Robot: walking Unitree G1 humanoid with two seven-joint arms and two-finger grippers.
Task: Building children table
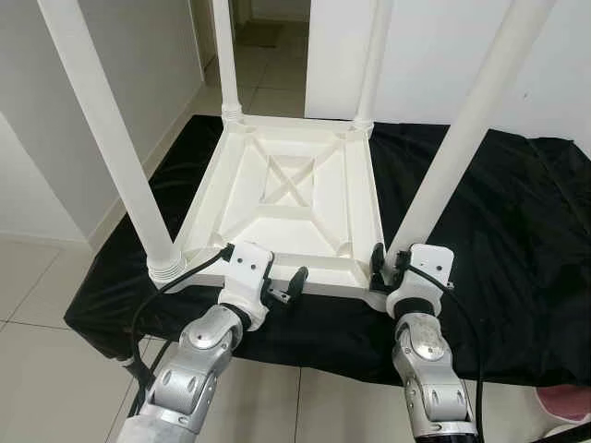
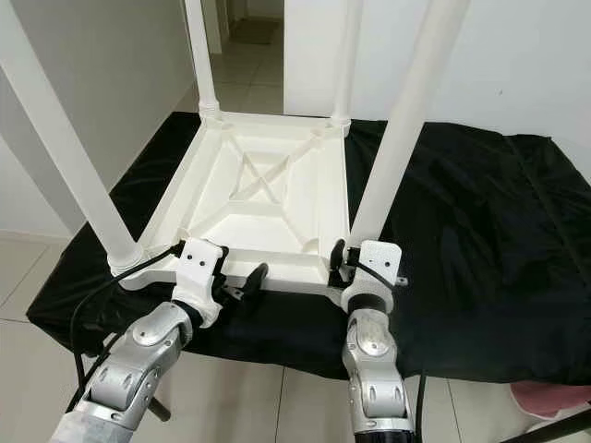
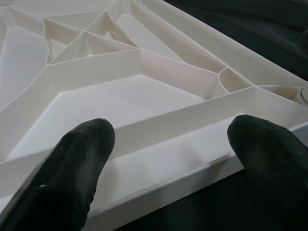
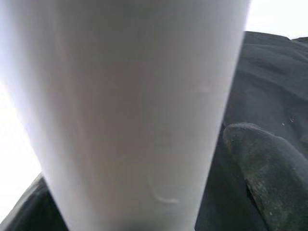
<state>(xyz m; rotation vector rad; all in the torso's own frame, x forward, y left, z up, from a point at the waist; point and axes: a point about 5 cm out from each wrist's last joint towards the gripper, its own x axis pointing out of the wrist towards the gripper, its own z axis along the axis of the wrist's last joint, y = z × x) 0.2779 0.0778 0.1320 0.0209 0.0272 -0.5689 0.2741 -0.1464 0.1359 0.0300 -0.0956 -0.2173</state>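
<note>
white plastic children's table [image 1: 295, 198] lies upside down on a black cloth [image 1: 499, 240] over the floor, all four legs seemingly fitted, so assembly looks nearly done. left end effector [image 1: 282, 286], fingers spread, reaches the near edge; right end effector [image 1: 386, 261] is open beside the near right leg [image 1: 462, 138].

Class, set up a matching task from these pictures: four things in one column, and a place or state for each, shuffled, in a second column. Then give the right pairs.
Things
1. white table
2. black cloth
3. left gripper
4. right gripper

Places or states
A. at the base of the near right leg
B. upside down, legs pointing up
C. open, at the table's near edge
D. spread under the table

Pairs: 1-B, 2-D, 3-C, 4-A
</note>
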